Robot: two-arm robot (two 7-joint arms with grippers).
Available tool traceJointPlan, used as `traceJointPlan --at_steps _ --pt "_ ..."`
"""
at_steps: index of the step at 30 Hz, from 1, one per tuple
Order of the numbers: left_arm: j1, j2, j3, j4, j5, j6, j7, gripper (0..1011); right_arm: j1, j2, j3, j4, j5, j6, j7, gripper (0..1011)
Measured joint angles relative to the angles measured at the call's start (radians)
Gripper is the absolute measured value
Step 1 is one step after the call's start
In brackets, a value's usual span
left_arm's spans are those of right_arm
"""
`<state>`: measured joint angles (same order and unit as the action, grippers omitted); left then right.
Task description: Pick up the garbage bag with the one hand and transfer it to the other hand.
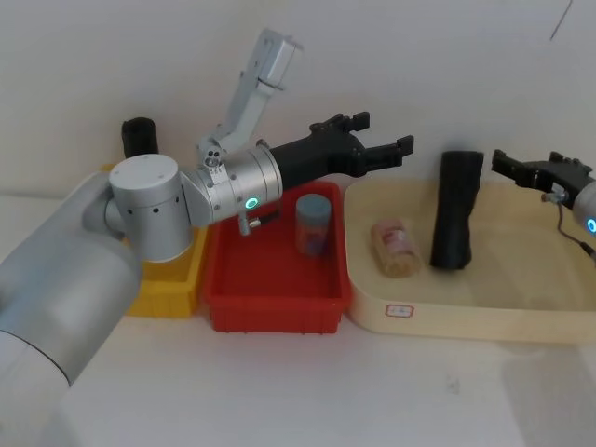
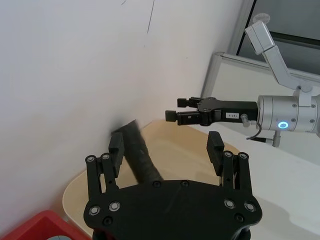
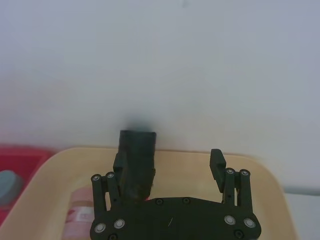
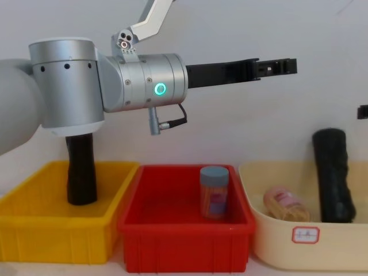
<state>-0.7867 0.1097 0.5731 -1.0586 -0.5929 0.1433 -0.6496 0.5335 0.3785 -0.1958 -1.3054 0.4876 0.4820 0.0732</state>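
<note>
The garbage bag [image 1: 456, 209], a tall matte black roll, leans against the back wall inside the beige tray [image 1: 447, 321]; it also shows in the chest view [image 4: 332, 175] and both wrist views [image 2: 140, 155] [image 3: 137, 155]. My left gripper [image 1: 382, 132], on the green-lit arm, hovers open and empty above the red bin, left of the bag and pointing toward it [image 2: 166, 142] [image 4: 276, 66]. The right gripper [image 1: 526, 168], on the blue-lit arm, hangs open just right of the bag's top [image 3: 168, 159], facing the left one [image 2: 177, 109].
A red bin [image 1: 270, 303] holds an upright jar with a blue lid [image 1: 313, 223]. Another jar [image 1: 396, 247] lies in the beige tray beside the bag. A plain black roll [image 1: 140, 138] stands in the yellow bin [image 1: 177, 279] at the left. The wall is close behind.
</note>
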Motion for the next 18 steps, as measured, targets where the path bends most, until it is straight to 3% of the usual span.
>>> traceJointPlan --at_steps 18 --pt "0.000 0.000 0.000 0.000 0.000 0.000 0.000 1002 0.004 -0.003 0.038 0.018 -0.003 0.009 -0.047 1001"
